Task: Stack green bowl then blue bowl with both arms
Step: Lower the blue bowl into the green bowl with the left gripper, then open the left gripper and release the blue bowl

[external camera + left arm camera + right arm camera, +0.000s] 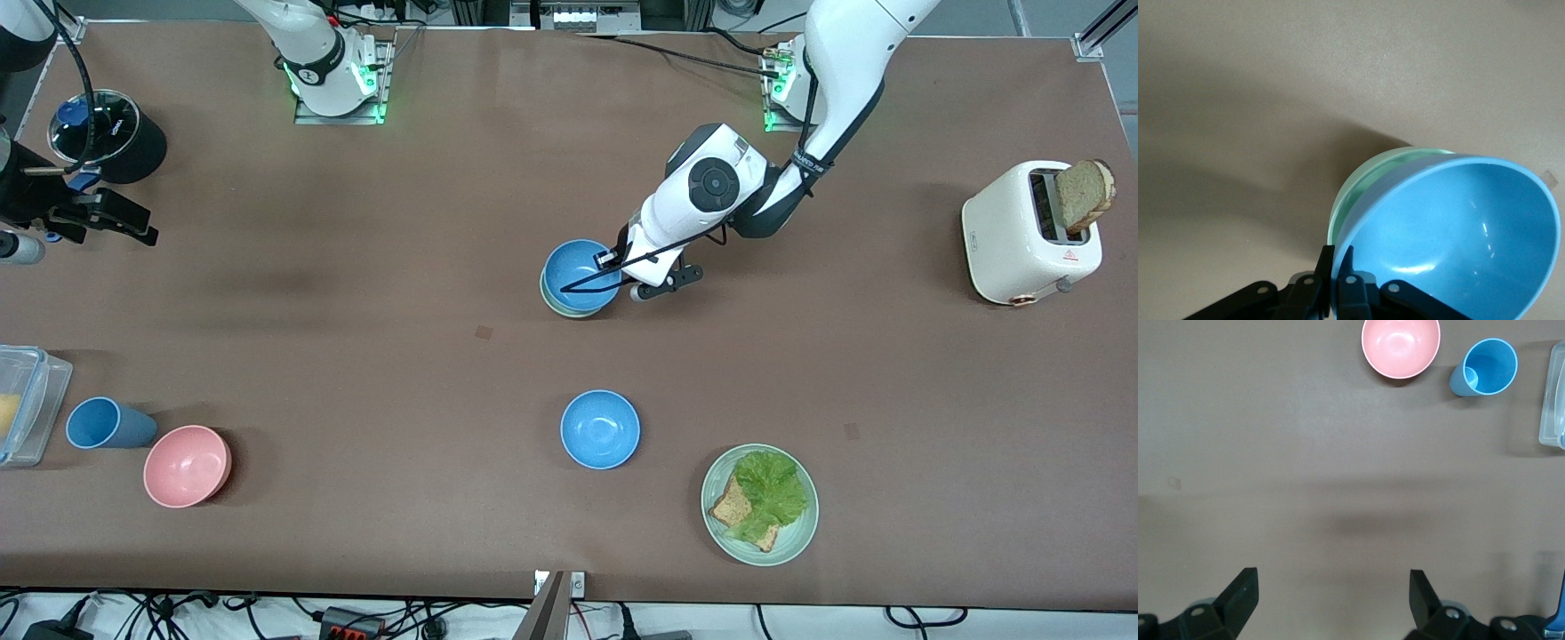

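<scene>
The rim of the blue bowl (1458, 233) is pinched between the closed fingers (1338, 293) of the left gripper (613, 267), and just past those fingers the bowl is seated tilted inside the green bowl (1368, 183), which rests on the bench (400, 267). If the rim is released while tilted, the blue bowl could be left crooked, or the green bowl dragged as the fingers are withdrawn. The right gripper (1331, 590) is held waiting with fingers spread, well apart from the stack, over bare bench at the right arm's end.

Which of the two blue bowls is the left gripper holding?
The blue bowl sitting in the green bowl, pinched at its rim by the left gripper. The other blue bowl sits alone, nearer the camera.
</scene>
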Available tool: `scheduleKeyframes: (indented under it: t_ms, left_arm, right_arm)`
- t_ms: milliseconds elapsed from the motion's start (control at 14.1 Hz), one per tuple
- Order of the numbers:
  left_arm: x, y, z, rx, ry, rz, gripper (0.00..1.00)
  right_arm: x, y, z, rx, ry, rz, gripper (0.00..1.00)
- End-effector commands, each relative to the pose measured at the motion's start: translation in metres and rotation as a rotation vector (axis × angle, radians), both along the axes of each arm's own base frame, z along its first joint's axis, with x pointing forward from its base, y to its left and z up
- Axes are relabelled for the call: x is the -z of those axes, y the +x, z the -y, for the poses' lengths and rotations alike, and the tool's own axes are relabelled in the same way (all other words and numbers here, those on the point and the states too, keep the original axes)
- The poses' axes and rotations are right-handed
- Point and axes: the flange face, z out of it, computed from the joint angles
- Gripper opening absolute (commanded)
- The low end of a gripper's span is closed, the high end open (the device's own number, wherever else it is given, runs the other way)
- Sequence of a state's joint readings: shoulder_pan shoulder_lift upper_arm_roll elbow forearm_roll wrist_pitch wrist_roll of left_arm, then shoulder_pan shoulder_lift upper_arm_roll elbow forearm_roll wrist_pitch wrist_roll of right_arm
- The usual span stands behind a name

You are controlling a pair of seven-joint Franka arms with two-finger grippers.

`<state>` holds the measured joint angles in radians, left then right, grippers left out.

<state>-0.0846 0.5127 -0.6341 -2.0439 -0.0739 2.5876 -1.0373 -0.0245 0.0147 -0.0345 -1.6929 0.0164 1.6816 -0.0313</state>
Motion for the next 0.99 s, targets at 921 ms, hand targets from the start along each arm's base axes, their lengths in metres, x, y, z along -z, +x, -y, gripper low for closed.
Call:
scheduleKeyframes:
  t_ms: [921]
  left_arm:
    - [-0.047, 0.044, -0.020, -0.053, 0.066, -0.041, 0.18]
  right_arm:
    - [-0.006, -0.006, 0.001, -0.009, -0.013, 0.011, 1.00]
